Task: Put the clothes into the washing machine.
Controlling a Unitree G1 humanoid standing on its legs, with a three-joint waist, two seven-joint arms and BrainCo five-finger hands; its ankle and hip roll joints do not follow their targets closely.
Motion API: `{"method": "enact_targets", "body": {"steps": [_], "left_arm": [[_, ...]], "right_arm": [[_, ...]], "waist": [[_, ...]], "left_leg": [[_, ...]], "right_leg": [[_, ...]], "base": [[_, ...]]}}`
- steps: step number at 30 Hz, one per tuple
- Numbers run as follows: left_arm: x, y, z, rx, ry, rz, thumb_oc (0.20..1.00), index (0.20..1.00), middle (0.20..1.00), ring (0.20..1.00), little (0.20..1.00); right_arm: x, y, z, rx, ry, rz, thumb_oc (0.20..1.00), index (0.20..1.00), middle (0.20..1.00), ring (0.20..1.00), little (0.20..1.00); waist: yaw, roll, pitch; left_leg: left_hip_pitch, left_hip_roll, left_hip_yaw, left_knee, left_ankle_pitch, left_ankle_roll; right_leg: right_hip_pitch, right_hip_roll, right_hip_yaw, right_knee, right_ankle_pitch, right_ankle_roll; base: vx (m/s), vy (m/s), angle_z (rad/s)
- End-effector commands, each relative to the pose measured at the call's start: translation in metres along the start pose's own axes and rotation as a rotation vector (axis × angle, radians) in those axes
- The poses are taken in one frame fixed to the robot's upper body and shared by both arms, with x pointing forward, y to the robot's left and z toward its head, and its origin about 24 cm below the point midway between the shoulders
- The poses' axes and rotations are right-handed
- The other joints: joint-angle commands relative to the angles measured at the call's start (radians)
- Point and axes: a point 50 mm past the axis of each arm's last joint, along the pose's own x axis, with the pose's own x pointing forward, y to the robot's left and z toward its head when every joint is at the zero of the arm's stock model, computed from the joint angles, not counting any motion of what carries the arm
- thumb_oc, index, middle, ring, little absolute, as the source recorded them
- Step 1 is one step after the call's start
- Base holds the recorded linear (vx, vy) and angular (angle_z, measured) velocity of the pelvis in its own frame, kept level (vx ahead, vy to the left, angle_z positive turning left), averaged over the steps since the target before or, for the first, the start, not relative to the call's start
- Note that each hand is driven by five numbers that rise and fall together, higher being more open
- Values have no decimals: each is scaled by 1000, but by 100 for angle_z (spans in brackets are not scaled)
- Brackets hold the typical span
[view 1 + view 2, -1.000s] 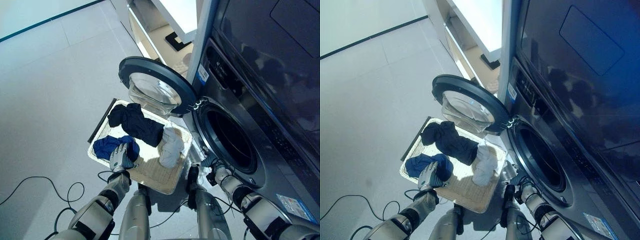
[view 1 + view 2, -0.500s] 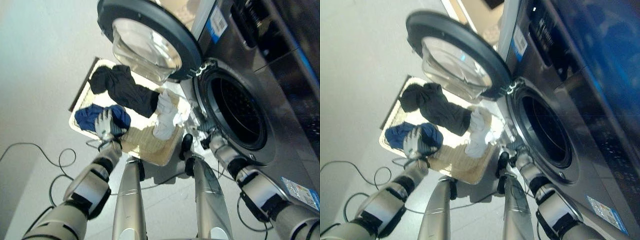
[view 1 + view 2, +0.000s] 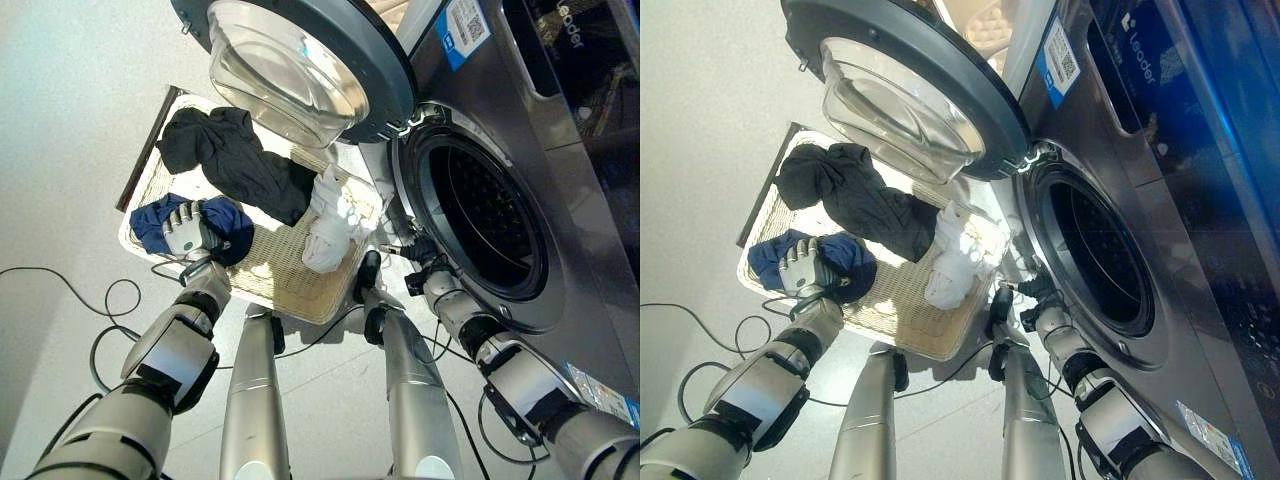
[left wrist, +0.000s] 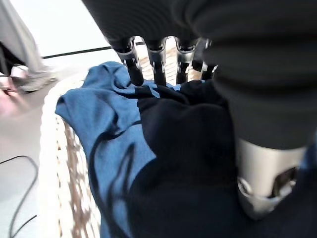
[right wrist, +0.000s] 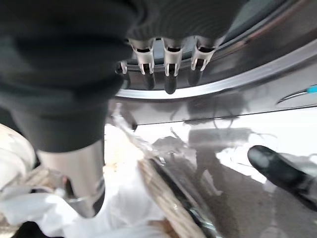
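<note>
Left hand [image 3: 186, 228]: rests on the blue garment [image 3: 226, 228] at the near corner of the basket; in its wrist view the fingers [image 4: 132, 67] reach straight across the cloth and hook round none of it, thumb lying alongside.
Right hand [image 3: 418, 256]: held low by the front of the washing machine [image 3: 560, 250], just under the lower rim of the drum opening [image 3: 480, 225]; in its wrist view the fingers [image 5: 168, 67] are bent downward at their tips and enclose nothing.
Basket [image 3: 290, 295]: pale woven tray on the floor, between the open door and the robot, just beside the machine's front.
Blue garment: bunched in the basket's near left corner, under the left hand.
White garment [image 3: 330, 222]: crumpled at the basket's edge nearest the machine.
Black garment [image 3: 232, 160]: spread across the far part of the basket, partly under the door.
Door [image 3: 300, 60]: swung wide open, its glass bowl hanging above the basket's far end.
Drum opening: dark inside, no clothes visible within.
</note>
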Motion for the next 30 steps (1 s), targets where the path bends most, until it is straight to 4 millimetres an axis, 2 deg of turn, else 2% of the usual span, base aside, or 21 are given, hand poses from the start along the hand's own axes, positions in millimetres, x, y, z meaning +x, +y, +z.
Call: {"method": "enact_targets", "body": {"steps": [1,7,11,12,13,22,28,30], "left_arm": [[9,8,-23,83,123,-37,1000,1000,1000,1000,1000],[15,14,-30,203,168,-139,1000,1000,1000,1000,1000],[18,17,-28,277,153,-187,1000,1000,1000,1000,1000],[18,17,-26,293,149,-198,793,793,793,793,793],[19,18,-25,309,145,-211,200,200,200,200,200],[21,20,-19,348,110,-232,200,200,200,200,200],[21,20,-12,245,28,-137,200,200,200,200,200],[22,22,-7,143,-10,-92,200,200,200,200,200]], "right_arm": [[-1,-15,4,61,-60,-40,1000,1000,1000,1000,1000],[1,-18,16,131,-98,-38,1000,1000,1000,1000,1000],[3,-20,23,161,-118,-38,1000,1000,1000,1000,1000],[4,-20,25,168,-121,-38,1000,1000,1000,1000,1000],[4,-20,26,175,-125,-38,1000,1000,1000,1000,1000],[6,-23,30,189,-135,-48,1000,1000,1000,1000,1000],[5,-24,27,223,-132,-69,1000,1000,1000,1000,1000],[4,-24,26,231,-142,-72,1000,1000,1000,1000,1000]], "waist": [[9,-4,-30],[-1,-15,-30],[-4,-19,-30],[-5,-20,-30],[-7,-20,-30],[-12,-19,-30],[-10,-12,-30],[-8,-7,-30]], "left_leg": [[-61,-27,60,-66,103,-28],[-109,-22,58,-67,108,-27],[-130,-22,53,-62,108,-27],[-133,-22,53,-62,108,-27],[-137,-22,54,-62,108,-27],[-139,-22,64,-71,105,-24],[-112,-25,74,-84,106,-25],[-93,-25,78,-91,106,-27]], "right_leg": [[-11,8,-19,86,-82,93],[-56,13,-20,79,-63,95],[-76,17,-18,82,-58,96],[-79,18,-17,82,-57,97],[-83,19,-16,81,-55,97],[-88,22,-14,63,-41,103],[-68,23,-16,55,-41,105],[-54,22,-17,56,-46,105]], "base": [[0,0,0],[11,8,0],[0,0,0],[0,0,0],[0,0,0],[0,0,0],[0,0,-1],[-1,6,2]]}}
